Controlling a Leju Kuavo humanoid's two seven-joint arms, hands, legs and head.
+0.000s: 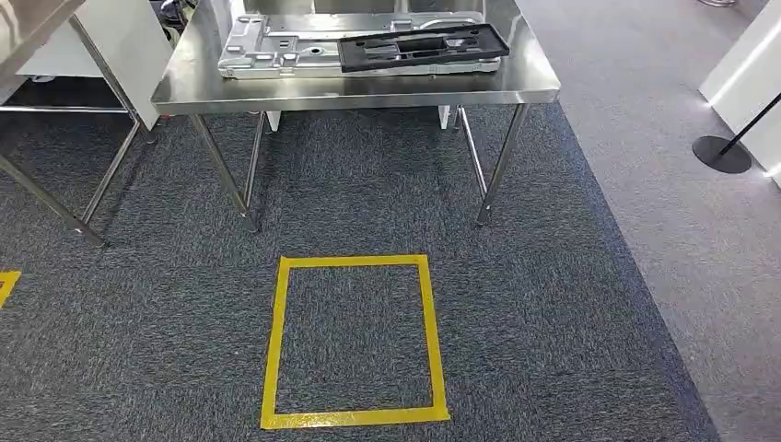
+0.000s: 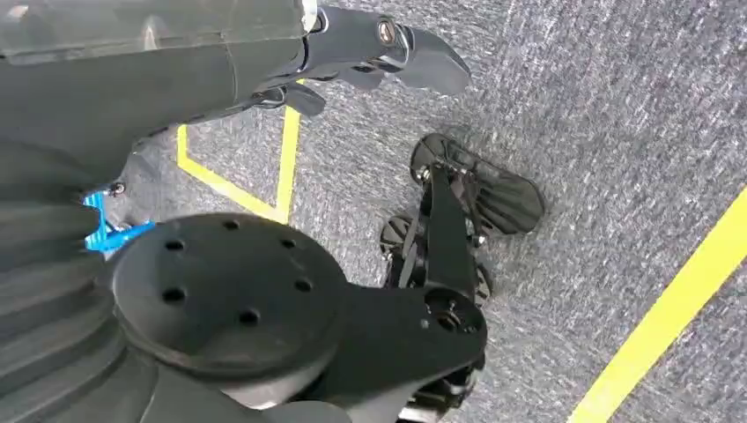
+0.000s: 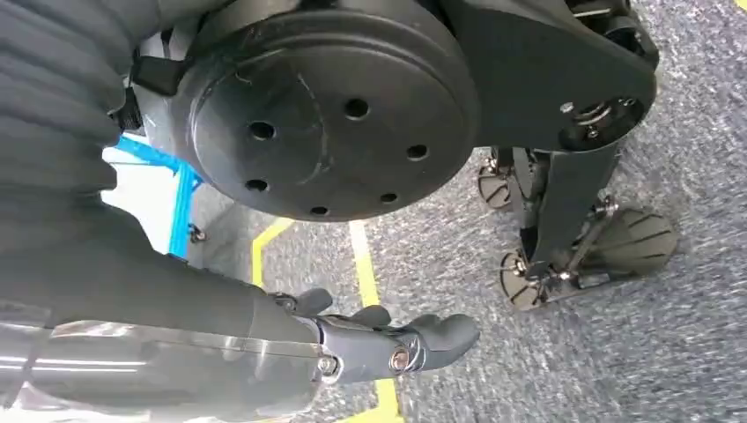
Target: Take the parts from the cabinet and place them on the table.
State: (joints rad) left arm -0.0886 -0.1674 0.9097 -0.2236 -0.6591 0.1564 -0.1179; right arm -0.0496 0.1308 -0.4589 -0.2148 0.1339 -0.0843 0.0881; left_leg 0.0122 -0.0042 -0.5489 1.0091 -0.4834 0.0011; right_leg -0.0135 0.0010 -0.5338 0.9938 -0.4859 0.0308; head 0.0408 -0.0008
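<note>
Resting on a stainless-steel bench [image 1: 184, 87] at the far side of a grey carpeted floor [image 1: 553, 322], a silver stamped metal part [image 1: 267, 46] lies flat with a black plastic frame part [image 1: 419, 46] laid on top of it, overlapping its right half. The bench stands on slim metal legs, and a square of yellow tape [image 1: 355, 343] marks the carpet in front of it, well apart from the legs. A second steel bench [image 1: 28, 23] sits at the left edge, and a black round stand base [image 1: 721, 154] rests on the lighter floor to the right. In the left wrist view, the left robot hand [image 2: 379, 57] hangs above the carpet, fingers loosely extended and apart, holding nothing. In the right wrist view, the right robot hand [image 3: 388, 339] likewise hangs over the carpet near a yellow tape line [image 3: 370, 282], fingers slightly curled but apart, with nothing between them.
</note>
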